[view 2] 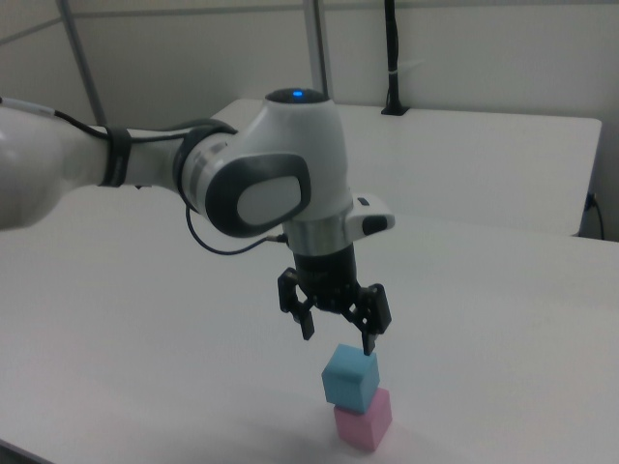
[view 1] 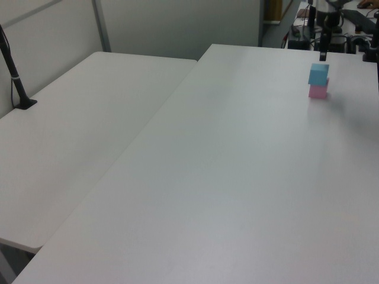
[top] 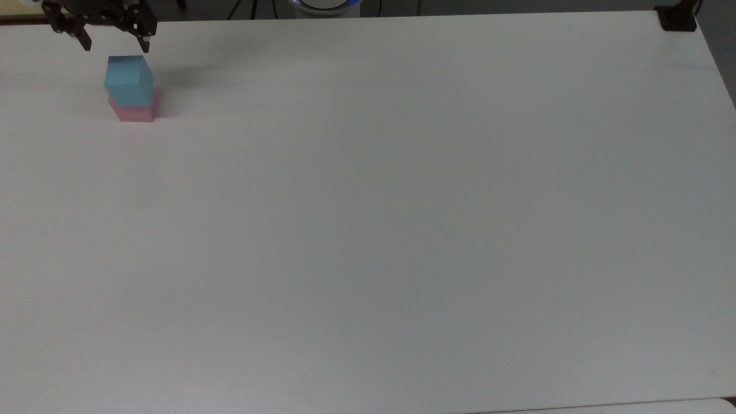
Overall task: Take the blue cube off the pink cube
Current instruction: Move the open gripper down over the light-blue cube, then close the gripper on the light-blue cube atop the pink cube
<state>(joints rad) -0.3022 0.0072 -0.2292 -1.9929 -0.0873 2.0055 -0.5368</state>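
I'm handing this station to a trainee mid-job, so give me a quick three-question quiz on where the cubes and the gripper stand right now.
1. True or false: the small light blue matte cube rests on the small pale pink matte cube.
2. The two-finger gripper is: A) clamped on the blue cube, B) open above it, C) resting on the white table.
3. In the top view, near which corner does the stack stand?

Key: 1. True. 2. B. 3. The top view's upper left.
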